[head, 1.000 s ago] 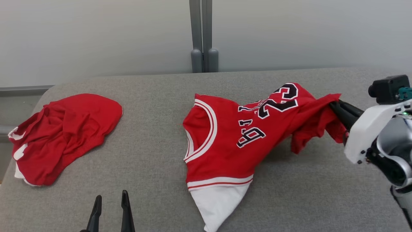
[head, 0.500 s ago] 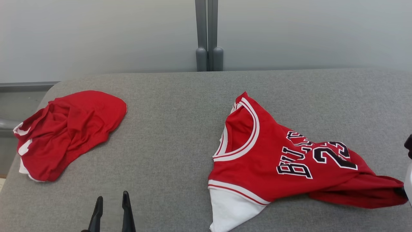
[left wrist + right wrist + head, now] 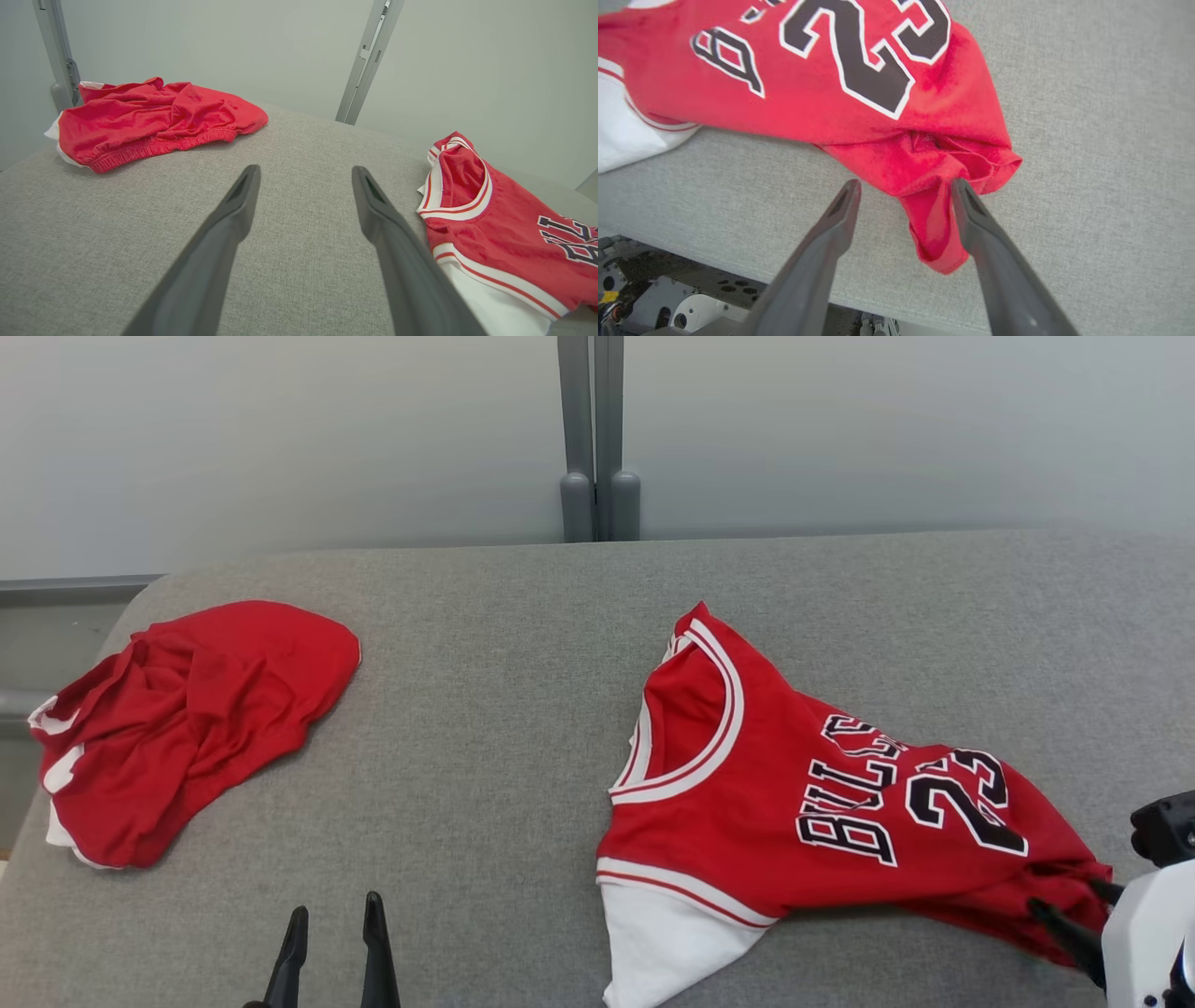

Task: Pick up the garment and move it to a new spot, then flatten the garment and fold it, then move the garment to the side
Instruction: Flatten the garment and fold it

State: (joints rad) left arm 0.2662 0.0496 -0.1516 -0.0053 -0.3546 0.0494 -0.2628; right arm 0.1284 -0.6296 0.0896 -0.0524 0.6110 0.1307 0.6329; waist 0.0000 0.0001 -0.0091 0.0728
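The red number 23 basketball jersey (image 3: 794, 793) lies rumpled on the grey padded surface (image 3: 485, 644), its white-trimmed opening toward the far side and a white patch at its near corner. The right pincer (image 3: 906, 183) sits at the jersey's bunched right end with its jaws wide apart; a flap of red cloth lies between them, brushing one finger, not clamped. The left pincer (image 3: 306, 170) hovers over the bare surface left of the jersey, jaws spread, holding nothing. Crumpled red shorts (image 3: 187, 719) lie well apart, far left of the jersey
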